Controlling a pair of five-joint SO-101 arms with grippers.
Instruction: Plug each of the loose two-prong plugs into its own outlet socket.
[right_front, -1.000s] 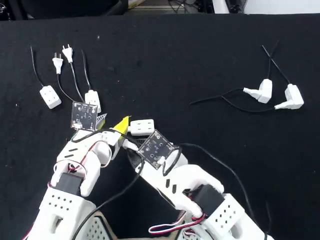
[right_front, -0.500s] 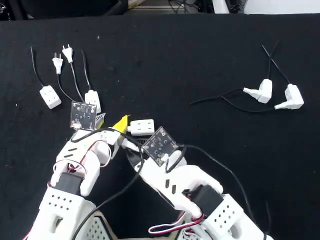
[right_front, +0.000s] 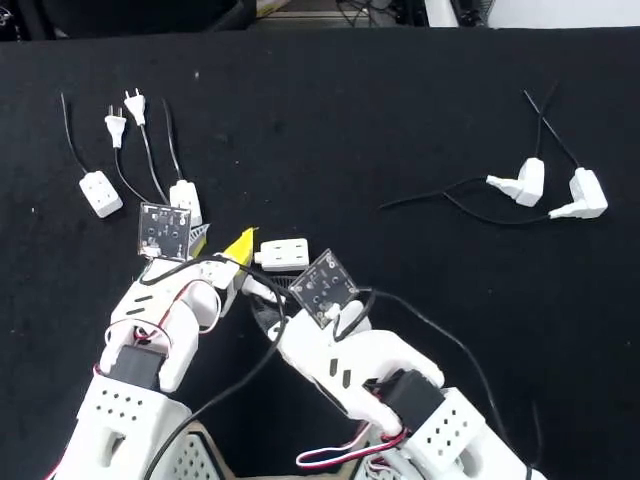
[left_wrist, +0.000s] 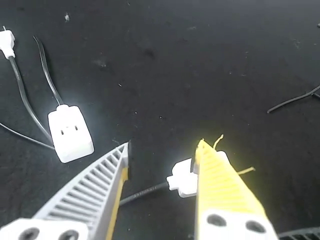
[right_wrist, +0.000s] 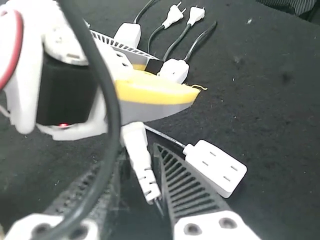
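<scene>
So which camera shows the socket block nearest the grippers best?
Right wrist view: the socket block lies close, slots plain. The high view shows it whole but from afar; the left wrist view, just one end beside the left gripper.

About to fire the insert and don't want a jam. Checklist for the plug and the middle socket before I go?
1. Plug firmly held at right end effector: cannot tell.
2. Prongs aimed at socket slots: not ok, plug lies beside it, prongs pointing away.
3. Socket slots unobstructed: ok.
4. Socket braced: not ok, left end effector is open, only straddling its cord.
5. Left yellow finger clear of the plug's path: not ok, it hangs over plug and cord.
</scene>
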